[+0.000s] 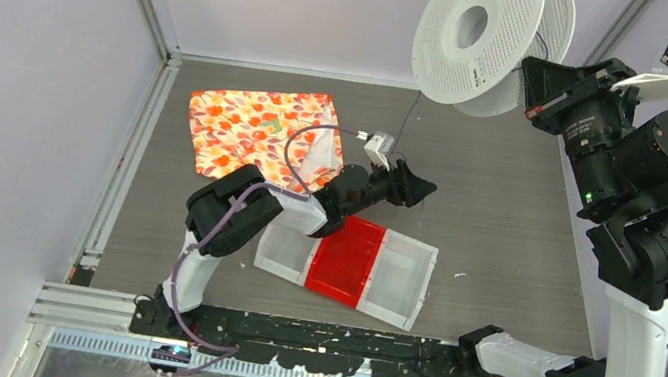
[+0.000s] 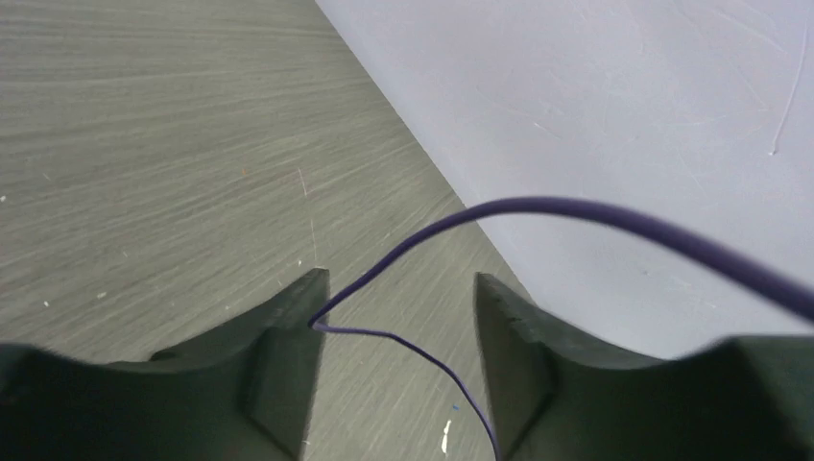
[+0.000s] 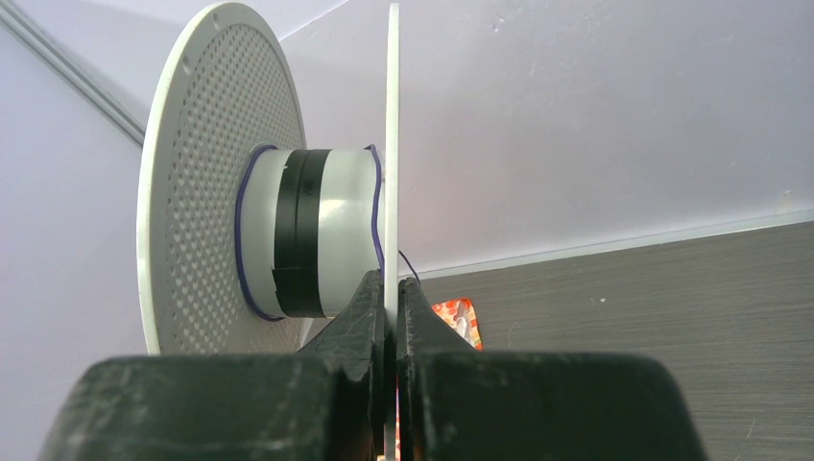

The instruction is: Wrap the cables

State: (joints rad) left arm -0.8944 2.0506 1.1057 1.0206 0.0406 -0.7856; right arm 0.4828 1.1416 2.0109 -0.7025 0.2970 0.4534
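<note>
A white perforated spool (image 1: pixel 481 35) hangs in the air at the back. My right gripper (image 1: pixel 534 87) is shut on the edge of one of its flanges (image 3: pixel 392 144), with a finger on each side, as the right wrist view (image 3: pixel 392 284) shows. A few loose turns of thin dark blue cable (image 3: pixel 244 240) lie round the hub. The cable (image 1: pixel 411 120) drops from the spool toward my left gripper (image 1: pixel 419 190), low over the table. In the left wrist view the left gripper (image 2: pixel 401 284) is open. The cable (image 2: pixel 403 338) runs between the jaws and kinks against the left finger (image 2: pixel 288 336).
A tray with a red middle and clear ends (image 1: pixel 349 262) lies just in front of the left arm. A cloth with an orange flower pattern (image 1: pixel 258 131) lies at the back left. Lilac walls close in the table, with a metal rail (image 1: pixel 126 166) along the left side.
</note>
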